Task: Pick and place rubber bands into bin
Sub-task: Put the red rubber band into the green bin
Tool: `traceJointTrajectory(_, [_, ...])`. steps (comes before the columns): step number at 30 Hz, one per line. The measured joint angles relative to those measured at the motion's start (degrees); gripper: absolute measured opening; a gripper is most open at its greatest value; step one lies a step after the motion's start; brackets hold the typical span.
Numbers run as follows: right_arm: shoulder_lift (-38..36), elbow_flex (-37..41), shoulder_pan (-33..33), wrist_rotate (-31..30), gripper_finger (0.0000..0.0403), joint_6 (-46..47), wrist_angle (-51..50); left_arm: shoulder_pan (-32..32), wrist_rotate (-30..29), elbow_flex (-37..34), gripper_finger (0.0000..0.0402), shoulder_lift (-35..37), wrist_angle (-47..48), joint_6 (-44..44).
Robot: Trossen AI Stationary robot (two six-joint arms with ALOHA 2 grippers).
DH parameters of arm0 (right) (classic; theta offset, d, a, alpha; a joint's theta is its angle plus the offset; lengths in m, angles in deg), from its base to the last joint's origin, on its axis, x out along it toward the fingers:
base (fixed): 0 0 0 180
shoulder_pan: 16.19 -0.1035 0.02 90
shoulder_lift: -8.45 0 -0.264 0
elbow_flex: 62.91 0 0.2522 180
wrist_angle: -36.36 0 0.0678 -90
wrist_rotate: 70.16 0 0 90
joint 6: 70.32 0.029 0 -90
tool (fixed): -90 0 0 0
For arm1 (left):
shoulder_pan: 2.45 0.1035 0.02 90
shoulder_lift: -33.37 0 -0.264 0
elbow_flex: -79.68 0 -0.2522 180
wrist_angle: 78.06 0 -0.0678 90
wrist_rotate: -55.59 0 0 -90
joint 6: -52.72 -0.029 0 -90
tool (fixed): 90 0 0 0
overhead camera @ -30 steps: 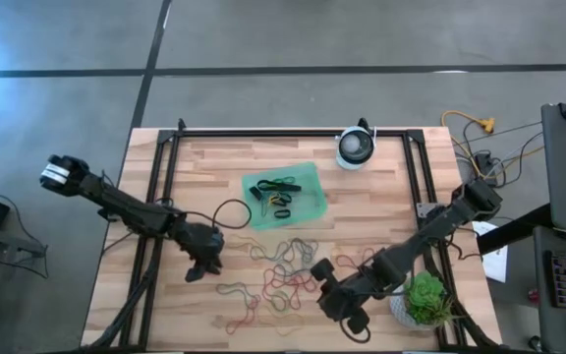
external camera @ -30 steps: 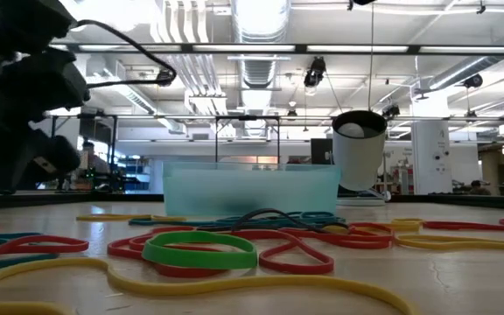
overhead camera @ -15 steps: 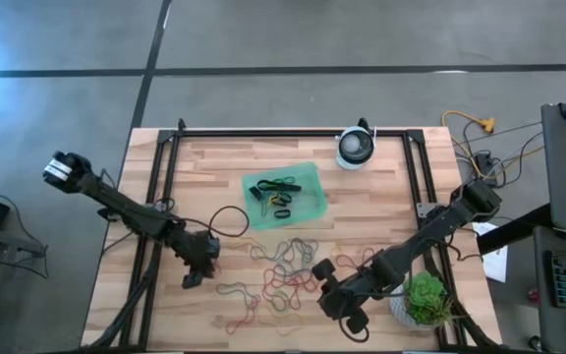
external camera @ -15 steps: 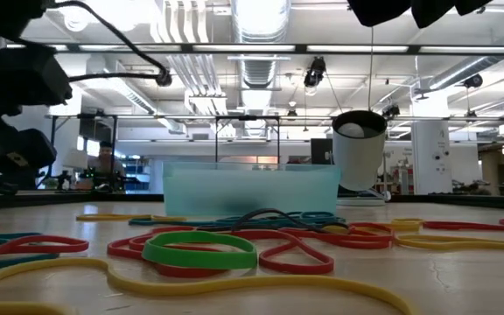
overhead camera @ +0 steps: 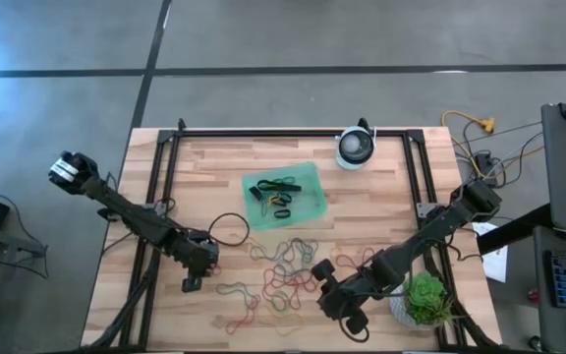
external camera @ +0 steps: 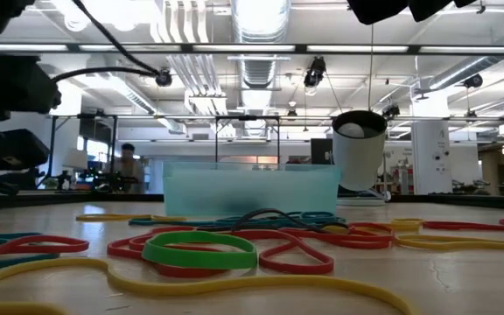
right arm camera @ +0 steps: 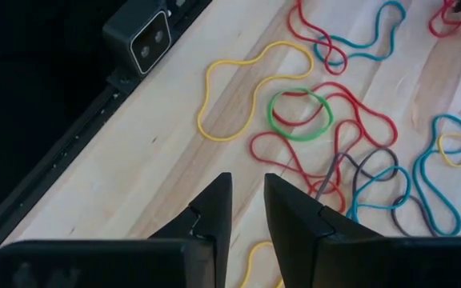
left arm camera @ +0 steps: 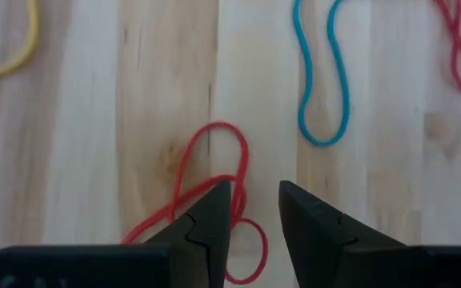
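Many rubber bands (overhead camera: 283,270) in red, blue, yellow and green lie loose on the wooden table; a yellow one (external camera: 199,249) lies nearest the low camera. The translucent green bin (overhead camera: 306,179) stands toward the far middle with a few bands (overhead camera: 278,202) in it. My left gripper (overhead camera: 191,282) is at the near left, tipped steeply down and open, its fingertips (left arm camera: 254,210) standing over a red band (left arm camera: 214,160) that lies flat on the wood. My right gripper (overhead camera: 327,295) hangs open by a narrow gap (right arm camera: 246,204) above the near right of the scatter, with nothing between its fingers.
A round white device (overhead camera: 356,147) stands at the far edge right of the bin. A green plant (overhead camera: 425,298) sits at the near right corner. A black cable loop (overhead camera: 229,218) lies left of the bin. A small camera (right arm camera: 146,40) sits at the near edge.
My left gripper has moved toward the table's near left corner and tipped more steeply downward, staying open. The rubber bands and bin lie as before.
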Motion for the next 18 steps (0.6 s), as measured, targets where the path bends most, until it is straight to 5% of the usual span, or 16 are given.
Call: traceJointTrajectory(18, [0.0, 0.4, 0.0, 0.0, 0.0063, -0.4, 1.3, -1.2, -3.5, 3.6, 0.0091, -6.4, 7.6, 2.4])
